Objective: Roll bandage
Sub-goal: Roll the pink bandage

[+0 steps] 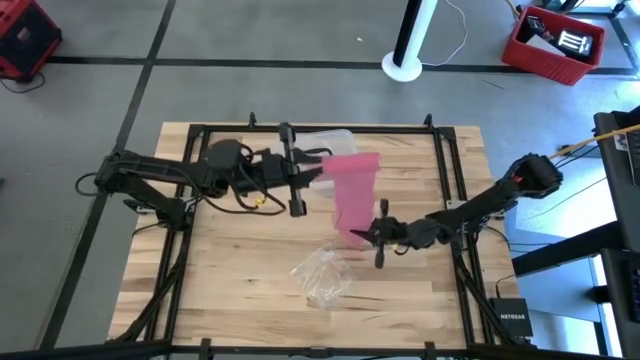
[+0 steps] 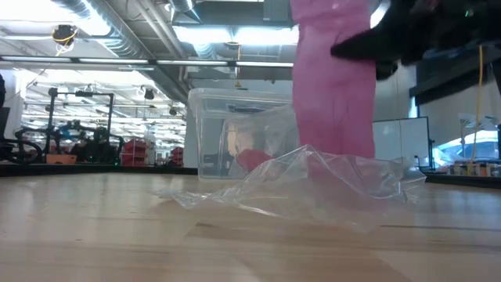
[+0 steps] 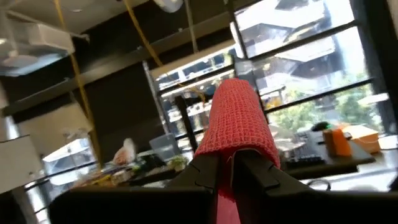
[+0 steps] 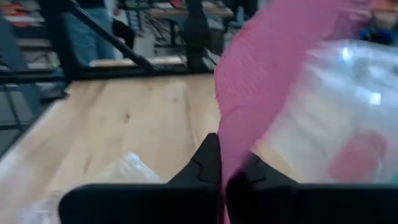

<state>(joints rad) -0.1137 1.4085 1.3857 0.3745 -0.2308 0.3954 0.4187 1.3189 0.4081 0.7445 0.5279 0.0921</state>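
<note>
Above the middle of the bench [image 1: 240,290] hangs the bandage [image 1: 354,195], a pink strip stretched between the two arms and clear of the wood. Its far end is pinched in the left end effector [image 3: 229,163], whose narrow fingers clamp the fabric where it wraps around them. Its near end runs down into the right end effector [image 4: 231,171], closed tight on the strip, near the right of centre.

Just beneath and nearer lies a crumpled clear wrapper [image 1: 322,274], and beyond the strip sits a clear plastic box [image 2: 235,133] with something red inside.

As I read it, the strip has been picked up at both ends and rolling has begun; its far end is wound into a roll on the left fingers. The next move seems to call for turning the rolled end further over itself while the other arm keeps gentle tension, so the soft fabric winds evenly and doesn't sag onto the wrapper.
</note>
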